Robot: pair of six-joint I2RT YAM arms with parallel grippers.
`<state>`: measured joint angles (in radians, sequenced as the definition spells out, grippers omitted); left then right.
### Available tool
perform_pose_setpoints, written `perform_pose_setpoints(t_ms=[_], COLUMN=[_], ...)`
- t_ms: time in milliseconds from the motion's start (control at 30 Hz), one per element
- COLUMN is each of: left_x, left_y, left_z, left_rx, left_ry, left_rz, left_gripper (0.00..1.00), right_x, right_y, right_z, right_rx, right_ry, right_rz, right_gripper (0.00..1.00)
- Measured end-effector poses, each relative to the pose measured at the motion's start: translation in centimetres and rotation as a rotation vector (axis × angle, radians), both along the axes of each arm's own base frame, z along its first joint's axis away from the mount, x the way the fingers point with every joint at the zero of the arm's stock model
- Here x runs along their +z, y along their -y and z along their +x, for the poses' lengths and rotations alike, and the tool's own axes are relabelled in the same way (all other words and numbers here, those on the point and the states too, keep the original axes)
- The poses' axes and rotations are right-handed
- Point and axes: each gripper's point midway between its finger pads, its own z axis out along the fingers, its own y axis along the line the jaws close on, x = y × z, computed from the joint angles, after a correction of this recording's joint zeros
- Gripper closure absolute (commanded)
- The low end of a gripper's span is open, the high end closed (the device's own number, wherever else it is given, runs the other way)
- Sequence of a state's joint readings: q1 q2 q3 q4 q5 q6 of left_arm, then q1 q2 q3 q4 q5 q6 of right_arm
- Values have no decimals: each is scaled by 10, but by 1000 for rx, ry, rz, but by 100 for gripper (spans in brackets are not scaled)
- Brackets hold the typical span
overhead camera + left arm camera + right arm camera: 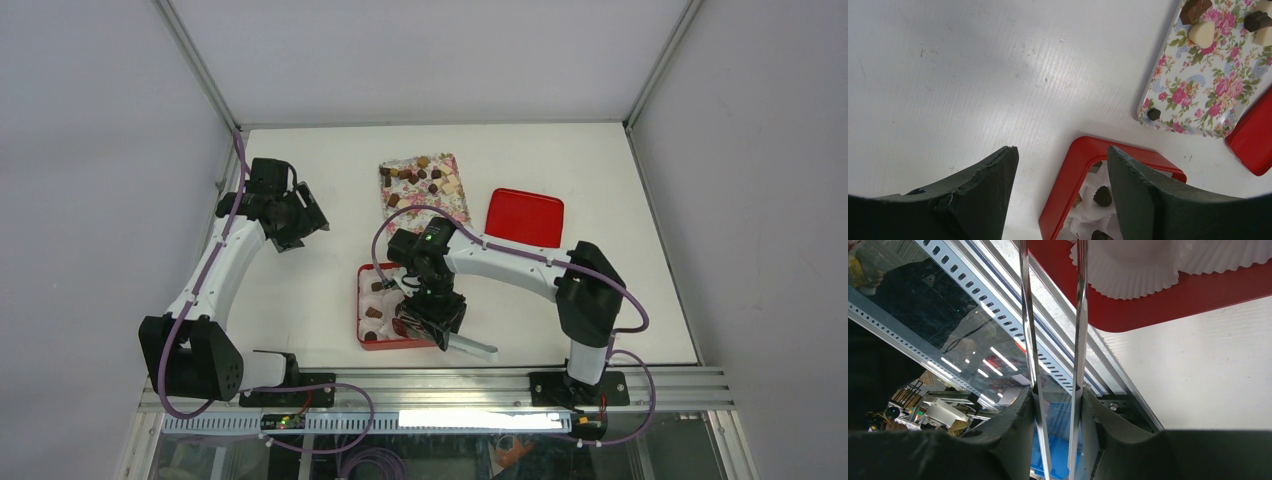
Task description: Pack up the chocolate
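Note:
Chocolate pieces point(420, 178), brown and cream, lie on a floral tray point(443, 205) at the back. A red box point(361, 300) with white paper cups holds a few dark pieces point(374, 312). My right gripper point(432, 315) is over the box's near right part, shut on metal tongs point(1079, 315) that reach up past a paper cup point(1128, 270). The tong tips are out of view, so I cannot tell if they hold a piece. My left gripper point(300, 225) is open and empty above the bare table left of the box; its view point(1060, 150) shows the box corner point(1073, 170) and a piece in a cup point(1102, 196).
A red lid point(524, 216) lies flat right of the floral tray, and it shows in the left wrist view point(1255, 140) beside the tray point(1208, 85). The tongs' handle end point(474, 346) sticks out toward the metal rail point(430, 385) at the table's near edge.

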<state>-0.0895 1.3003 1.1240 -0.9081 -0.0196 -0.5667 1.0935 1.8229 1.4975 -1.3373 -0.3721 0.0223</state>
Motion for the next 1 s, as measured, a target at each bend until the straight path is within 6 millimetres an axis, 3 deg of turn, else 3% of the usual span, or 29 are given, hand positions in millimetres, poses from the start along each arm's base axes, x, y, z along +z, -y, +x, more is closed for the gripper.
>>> perform_pose_setpoints(t_ms=[267, 800, 933, 1000], left_x=[0, 0, 0, 0], left_y=[0, 0, 0, 0], left_z=[0, 0, 0, 0], left_rx=[0, 0, 0, 0], left_ry=[0, 0, 0, 0], left_rz=[0, 0, 1, 1], left_gripper=[32, 32, 32, 32], right_x=[0, 1, 9, 17], right_y=[0, -4, -12, -17], right_z=[0, 6, 22, 40], right_rx=[0, 5, -15, -76], right_ry=[1, 26, 81, 108], right_rz=[1, 6, 42, 95], right_gripper=[61, 62, 63, 63])
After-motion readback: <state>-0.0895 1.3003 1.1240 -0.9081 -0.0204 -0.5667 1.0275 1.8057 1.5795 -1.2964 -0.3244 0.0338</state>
